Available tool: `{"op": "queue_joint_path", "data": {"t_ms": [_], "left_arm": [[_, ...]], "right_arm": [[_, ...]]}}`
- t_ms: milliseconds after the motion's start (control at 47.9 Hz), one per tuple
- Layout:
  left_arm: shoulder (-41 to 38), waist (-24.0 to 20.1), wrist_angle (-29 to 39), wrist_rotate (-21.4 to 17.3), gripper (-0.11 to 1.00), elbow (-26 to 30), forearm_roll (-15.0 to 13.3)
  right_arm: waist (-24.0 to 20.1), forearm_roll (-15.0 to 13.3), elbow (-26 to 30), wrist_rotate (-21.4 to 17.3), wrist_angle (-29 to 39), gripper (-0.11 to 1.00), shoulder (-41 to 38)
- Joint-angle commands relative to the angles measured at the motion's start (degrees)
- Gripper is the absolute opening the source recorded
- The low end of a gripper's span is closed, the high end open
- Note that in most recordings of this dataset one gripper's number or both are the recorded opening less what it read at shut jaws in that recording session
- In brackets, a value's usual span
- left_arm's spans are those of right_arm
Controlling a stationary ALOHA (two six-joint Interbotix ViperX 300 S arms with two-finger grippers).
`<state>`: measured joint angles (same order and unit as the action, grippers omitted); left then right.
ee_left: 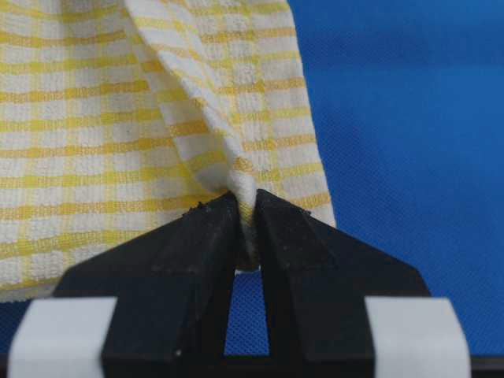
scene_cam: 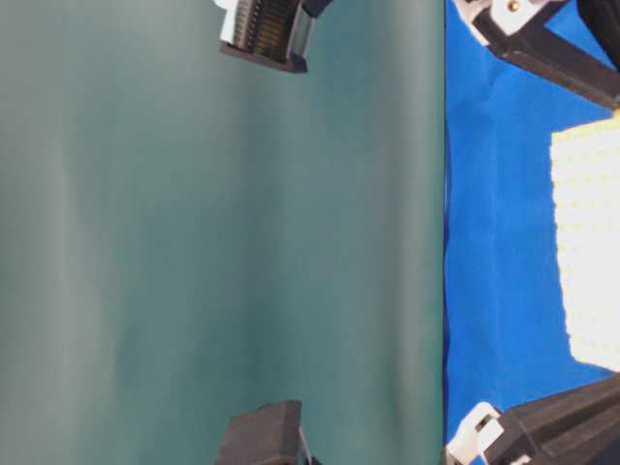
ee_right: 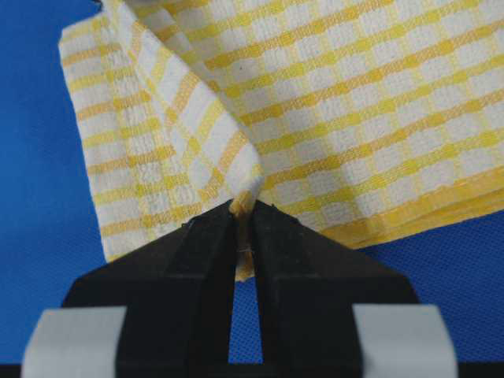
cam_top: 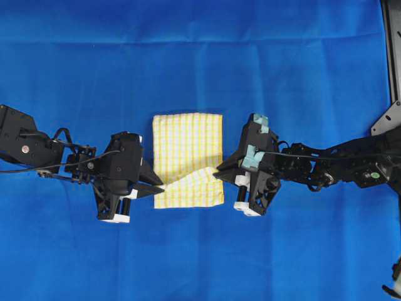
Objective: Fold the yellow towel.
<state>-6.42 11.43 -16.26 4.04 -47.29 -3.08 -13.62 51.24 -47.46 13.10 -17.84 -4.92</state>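
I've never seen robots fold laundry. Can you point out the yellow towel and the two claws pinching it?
yellow towel (cam_top: 188, 141): overhead view, flat checked upper part.
left gripper (ee_left: 246, 224): left wrist view, fingertips shut on a towel fold.
right gripper (ee_right: 244, 220): right wrist view, fingertips shut on a towel fold.

Bright, even overhead light; soft shadows on the large blue cloth (cam_top: 200, 56); the table-level view is reasonably sharp and normally exposed.
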Motion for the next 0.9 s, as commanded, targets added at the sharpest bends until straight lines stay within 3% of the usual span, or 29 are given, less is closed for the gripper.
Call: {"op": "queue_joint_path", "data": {"t_ms": [0,480,543,668,752,877], "left_arm": [[0.62,0.35,1.05,0.0,0.05,1.14,0.09],[0.79,0.35,2.46,-0.62,0.08,1.05,0.09],[1.14,0.35,2.55,-0.62,0.19,0.88,0.09],[3.87,0.35,5.19,-0.7,0.44,0.62,0.09],[7.21,0.35,9.23,-0.7,0.5,0.62,0.09],[13.62,0.35,15.64,-0.62,0.48,0.26,0.09]], "right_arm": [[-0.53,0.09,1.41,0.09,0.7,0.05,0.26],[-0.7,0.09,2.9,0.35,1.93,0.07,-0.7],[-0.7,0.0,3.08,0.53,1.67,0.17,-0.53],[-0.7,-0.35,3.43,1.76,1.67,0.55,1.14],[-0.7,-1.49,2.72,2.55,1.93,0.76,3.96],[-0.7,-1.76,0.79,5.27,1.93,0.75,9.32]]}}
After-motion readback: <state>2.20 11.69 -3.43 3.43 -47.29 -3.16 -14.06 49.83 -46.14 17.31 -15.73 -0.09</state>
